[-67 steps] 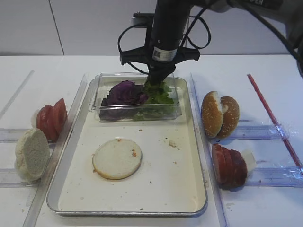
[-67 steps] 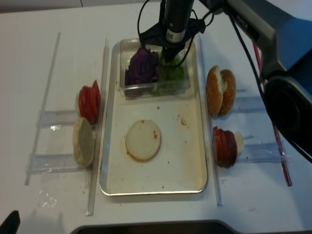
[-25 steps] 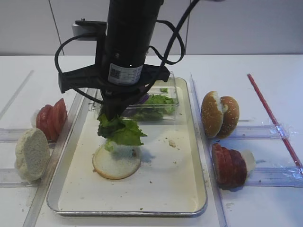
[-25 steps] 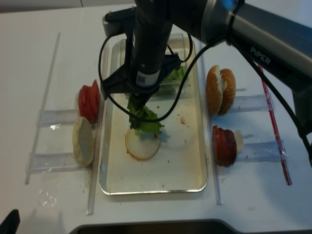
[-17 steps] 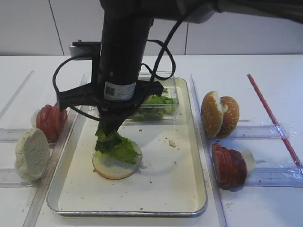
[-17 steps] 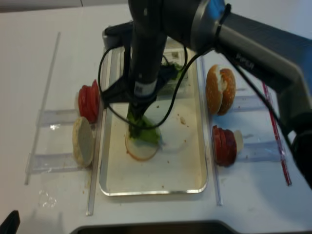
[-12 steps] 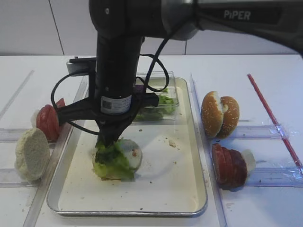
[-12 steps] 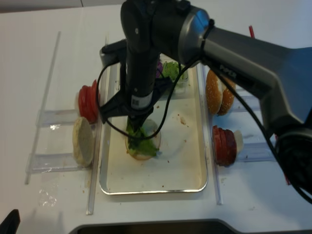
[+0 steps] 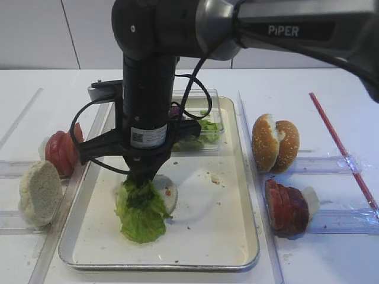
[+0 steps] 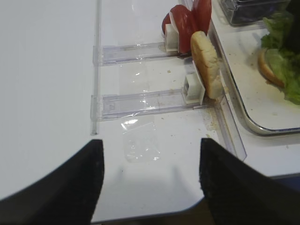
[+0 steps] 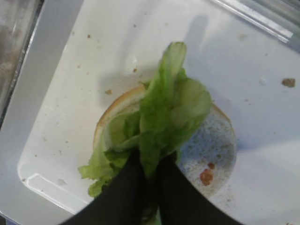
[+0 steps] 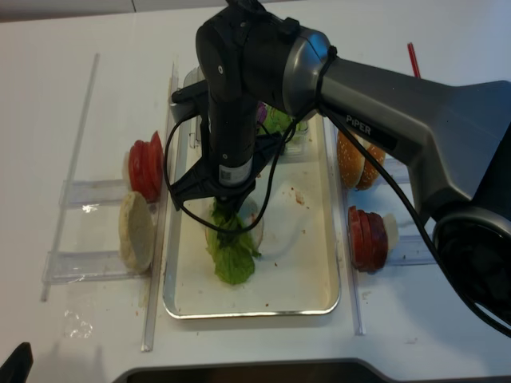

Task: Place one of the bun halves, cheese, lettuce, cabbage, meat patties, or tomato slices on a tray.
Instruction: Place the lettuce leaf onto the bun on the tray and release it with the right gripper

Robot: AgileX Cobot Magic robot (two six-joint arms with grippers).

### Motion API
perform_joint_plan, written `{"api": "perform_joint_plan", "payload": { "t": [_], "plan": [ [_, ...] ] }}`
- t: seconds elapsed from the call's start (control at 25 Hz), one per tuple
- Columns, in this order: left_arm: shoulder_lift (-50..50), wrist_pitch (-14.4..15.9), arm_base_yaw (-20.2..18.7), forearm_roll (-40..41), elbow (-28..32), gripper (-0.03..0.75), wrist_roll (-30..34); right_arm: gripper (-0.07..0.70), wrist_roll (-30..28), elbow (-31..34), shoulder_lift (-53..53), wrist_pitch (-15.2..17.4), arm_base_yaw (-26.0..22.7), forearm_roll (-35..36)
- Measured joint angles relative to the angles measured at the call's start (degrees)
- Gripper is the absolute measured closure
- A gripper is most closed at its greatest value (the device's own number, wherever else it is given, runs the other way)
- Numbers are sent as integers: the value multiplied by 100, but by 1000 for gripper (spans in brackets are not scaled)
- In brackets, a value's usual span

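The black cylindrical right arm [image 9: 148, 77] carries a white QR-code label, looping black cables, and a grey link lettered "PiPER".

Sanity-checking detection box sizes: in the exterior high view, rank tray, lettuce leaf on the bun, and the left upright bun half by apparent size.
1. tray, by far the largest.
2. lettuce leaf.
3. left bun half, only slightly smaller than the leaf; it stands partly edge-on, so that call is close.

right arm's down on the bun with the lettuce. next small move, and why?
Probably open the right gripper and lift straight up. The lettuce already lies draped over the bun half inside the tray, yet the wrist view shows the fingers closed on the leaf's near end. Lifting before release would likely drag it off.
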Motion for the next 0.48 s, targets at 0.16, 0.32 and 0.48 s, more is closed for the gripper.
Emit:
{"api": "perform_joint_plan", "payload": {
  "t": [0.16,0.32,0.48],
  "plan": [
    [0,0,0,0,0,304,0,285,0,0,0,0,0,0],
    [0,0,0,0,0,304,0,13,0,0,-22,0,7,-25],
    [0,0,0,0,0,304,0,-50,0,0,-255,0,7,-242]
  ]
}}
